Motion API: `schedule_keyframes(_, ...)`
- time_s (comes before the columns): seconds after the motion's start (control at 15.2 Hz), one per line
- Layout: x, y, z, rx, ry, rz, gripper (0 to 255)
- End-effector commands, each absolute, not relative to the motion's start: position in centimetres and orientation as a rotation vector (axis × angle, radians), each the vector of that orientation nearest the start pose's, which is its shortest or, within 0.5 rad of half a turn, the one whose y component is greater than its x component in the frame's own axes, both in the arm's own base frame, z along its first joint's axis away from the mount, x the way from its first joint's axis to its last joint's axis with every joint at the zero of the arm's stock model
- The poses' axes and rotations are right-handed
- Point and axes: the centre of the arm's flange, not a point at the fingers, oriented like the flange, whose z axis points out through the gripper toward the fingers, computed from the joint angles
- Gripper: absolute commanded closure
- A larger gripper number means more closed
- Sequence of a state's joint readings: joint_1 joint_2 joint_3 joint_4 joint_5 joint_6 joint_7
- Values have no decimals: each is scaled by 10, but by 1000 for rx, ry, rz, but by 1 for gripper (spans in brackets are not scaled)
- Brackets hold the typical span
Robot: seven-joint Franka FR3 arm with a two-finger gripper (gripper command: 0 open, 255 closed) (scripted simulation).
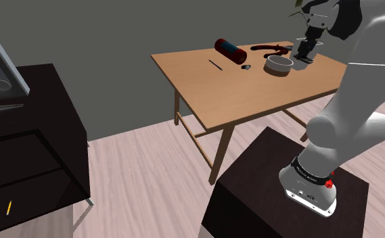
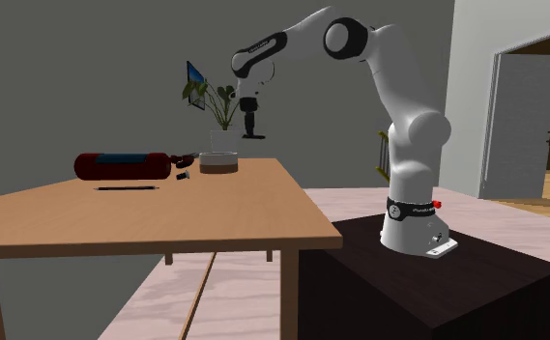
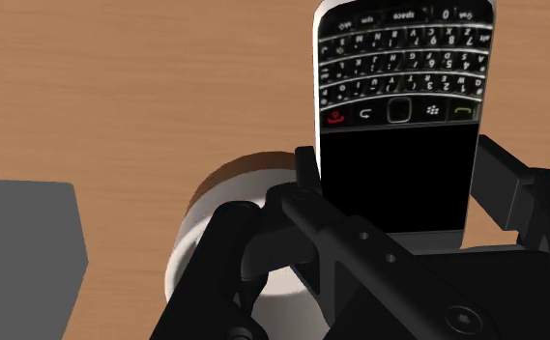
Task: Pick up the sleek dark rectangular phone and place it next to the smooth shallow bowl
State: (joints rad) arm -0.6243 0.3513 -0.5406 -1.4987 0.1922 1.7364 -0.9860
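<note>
The all-black two-finger gripper (image 3: 401, 188) was clamped on the sleek black rectangular phone (image 3: 398, 77). One of its fingers (image 3: 306, 176) pressed each long edge beside the blank screen, so the white-lettered keypad end projected past the fingertips. Holding it across its narrow width probably kept the flat body from twisting in the grasp. In the wrist view the phone hung clear of the light brown wooden table (image 3: 118, 87), just beside the smooth shallow pale bowl with a brown lower part, which lay partly under the hand. The second exterior view set the gripper (image 2: 251, 126) above the bowl (image 2: 219, 162) and a little toward that view's right, not yet down at rim height. The shoulder view likewise showed the gripper (image 1: 306, 54) over the tabletop (image 1: 252, 94) close by the bowl (image 1: 279, 64). The carry therefore appeared nearly complete, and the step in hand was judged to be the descent to bare wood next to the bowl. A long dark red cylinder (image 1: 230, 51) lay well apart from the bowl, a small dark object (image 1: 245, 67) near it, and a thin dark pencil (image 1: 216, 65) beyond that. None of these lay in the likely landing spot. The main risk was judged to be the projecting keypad end striking the bowl's rim on the way down.
</note>
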Motion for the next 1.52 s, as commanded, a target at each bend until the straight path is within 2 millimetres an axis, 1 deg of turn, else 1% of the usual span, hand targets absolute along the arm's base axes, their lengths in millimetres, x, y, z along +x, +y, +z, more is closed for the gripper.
schedule_keyframes(0.0,299,-593,486,-3067,297,33,255)
schedule_keyframes(0.07,292,-609,486,-3067,297,33,255)
schedule_keyframes(1.45,292,-609,375,-3067,297,33,255)
